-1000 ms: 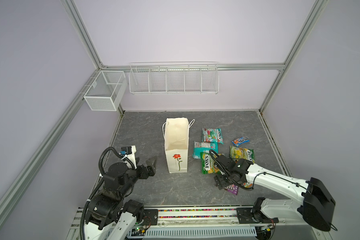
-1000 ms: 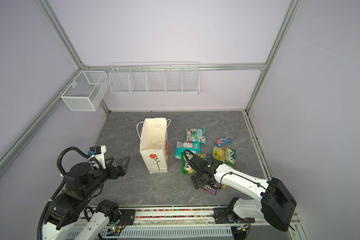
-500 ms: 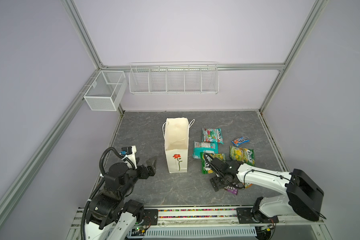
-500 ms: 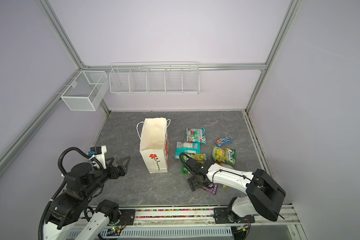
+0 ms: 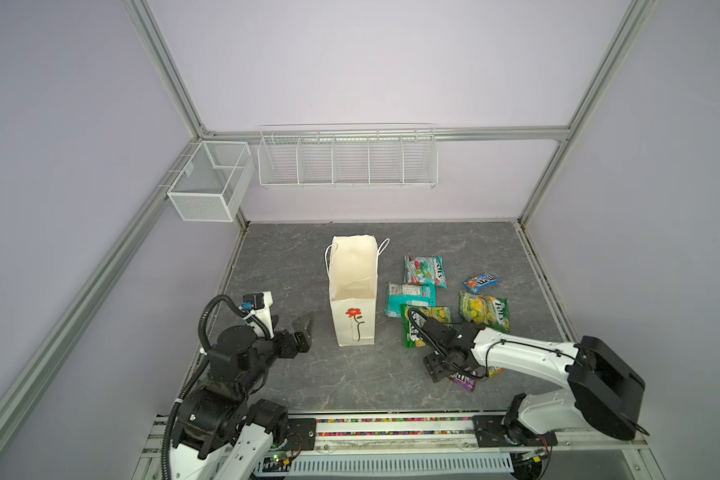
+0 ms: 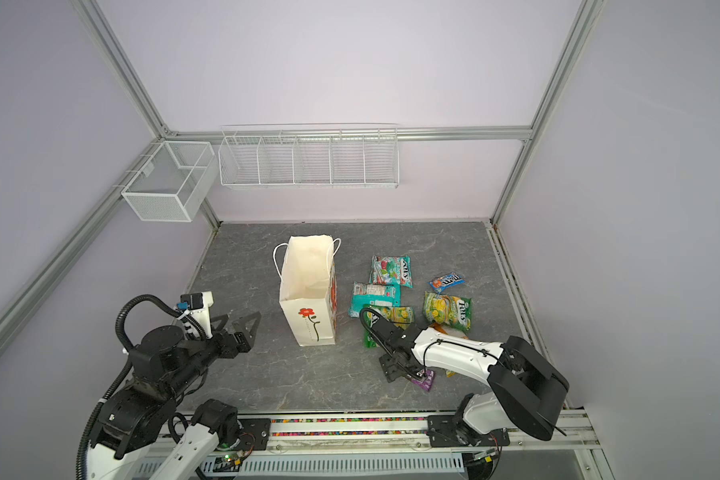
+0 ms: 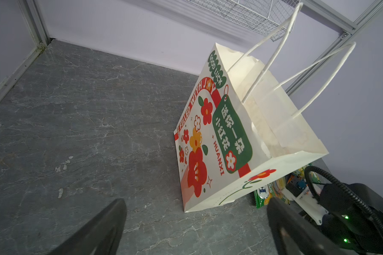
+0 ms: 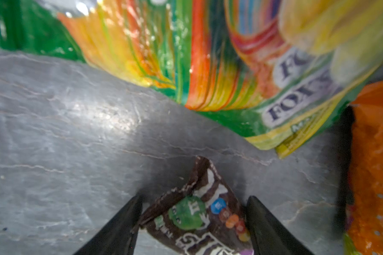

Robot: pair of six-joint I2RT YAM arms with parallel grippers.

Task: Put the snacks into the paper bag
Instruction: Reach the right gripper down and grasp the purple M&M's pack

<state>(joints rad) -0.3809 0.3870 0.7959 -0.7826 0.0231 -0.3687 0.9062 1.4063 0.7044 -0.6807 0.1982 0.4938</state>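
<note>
On the counter [image 5: 292, 266], right of the bag [image 5: 354, 328], the first pick is under way. The right claw [image 8: 195, 196] is down at the surface with its fingers either side of a brown M&M's packet [image 8: 199, 214], whose end stands buckled up between them. The claw is neither wide nor shut, and whether it already pinches the packet cannot be told. That packet lies just beside a FOX'S packet [image 8: 296, 92] and an orange packet [image 8: 374, 165]. The other snacks [image 5: 484, 311] lie flat beyond it. None shows inside the bag, which stands upright and open-mouthed, well apart from this claw. The left claw [image 7: 196, 201] hangs wide and empty, facing the bag's printed side. The next move seems to call for a firm close and a straight lift, so the slick packet does not slip. Then it must be carried left over the bag's mouth, clear of the cord handles [image 7: 274, 44], and released.
</note>
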